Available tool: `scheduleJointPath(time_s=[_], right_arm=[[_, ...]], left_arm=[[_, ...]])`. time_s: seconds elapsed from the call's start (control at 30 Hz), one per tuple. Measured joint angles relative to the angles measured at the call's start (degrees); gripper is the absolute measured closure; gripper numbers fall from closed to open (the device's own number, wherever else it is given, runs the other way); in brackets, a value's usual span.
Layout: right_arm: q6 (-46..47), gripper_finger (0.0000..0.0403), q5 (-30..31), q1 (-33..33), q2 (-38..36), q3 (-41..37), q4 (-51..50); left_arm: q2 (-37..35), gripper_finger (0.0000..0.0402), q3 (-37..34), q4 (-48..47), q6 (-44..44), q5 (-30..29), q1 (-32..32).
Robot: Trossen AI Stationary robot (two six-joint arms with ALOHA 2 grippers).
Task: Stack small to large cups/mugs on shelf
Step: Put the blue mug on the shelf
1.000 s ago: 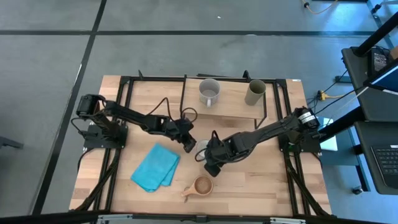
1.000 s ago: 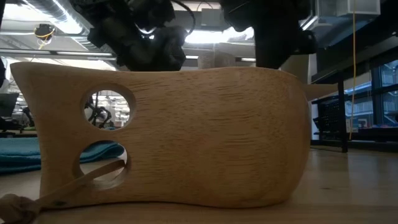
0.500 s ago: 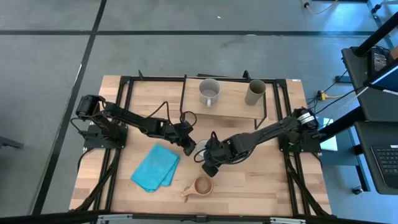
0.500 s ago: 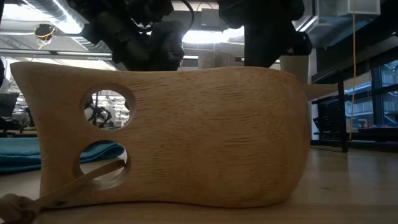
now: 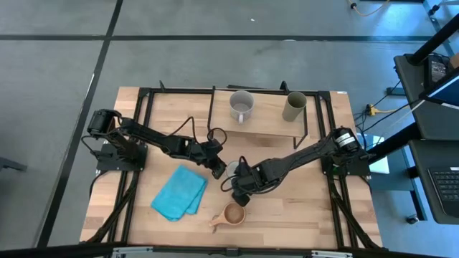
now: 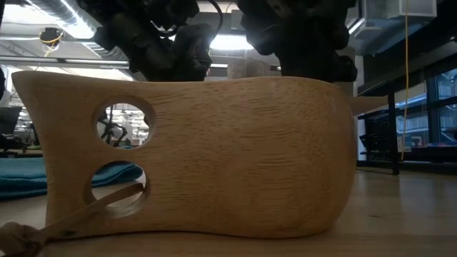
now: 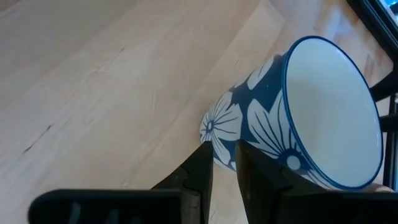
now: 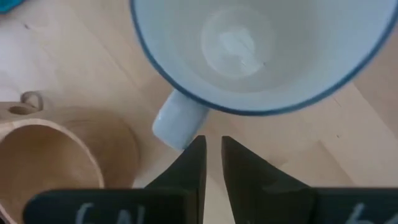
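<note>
A mug with a white flower pattern on blue outside [image 5: 232, 169] stands upright on the tabletop between my grippers. My left gripper [image 5: 217, 169], slightly open, is at its left, fingertips [image 7: 224, 163] by the outer wall [image 7: 230, 124]. My right gripper [image 5: 239, 192], slightly open, is on its near side, tips [image 8: 212, 155] just short of the handle [image 8: 177, 123]. The brown wooden cup [image 5: 234, 213] stands on the table nearer the near edge. The grey mug [image 5: 242, 106] and olive tumbler [image 5: 294, 106] stand on the shelf's board [image 5: 269, 118]. My left gripper has its slightly open fingers [image 7: 249, 171] beside the mug's outer wall, well above the base, coming slanting down from the table's left; I cannot tell whether they touch it. My right gripper points down beside the handle's outer end [image 8: 174, 134]; I cannot tell whether it touches.
A folded blue cloth [image 5: 181, 192] lies on the table left of the wooden cup. The wooden cup [image 6: 214, 157] fills the low view and hides the mug there. The shelf's black legs [image 5: 305, 132] stand behind the grippers. Black frame rails run along both table sides.
My right gripper has come down a little, closer to the mug's handle, staying slightly open. The mug and the other vessels have kept their places.
</note>
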Motion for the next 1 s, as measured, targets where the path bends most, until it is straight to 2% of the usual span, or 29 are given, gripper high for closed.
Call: scheduleJointPath(time_s=[0.3, 0.83, 1.0], right_arm=[[-0.4, 0.0350, -0.5, -0.1, 0.0, 0.0, 6.6], [-0.7, 0.0350, -0.6, -0.1, 0.0, 0.0, 5.5], [-0.5, 0.0350, -0.7, -0.1, 0.0, 0.0, 2.0]], left_arm=[[0.0, 0.0337, 0.0, 0.0, 0.1, -0.5, 0.8], [0.0, 0.0337, 0.0, 0.8, 1.6, -0.1, 2.7], [0.0, 0.0337, 0.0, 0.8, 2.3, 0.0, 2.6]])
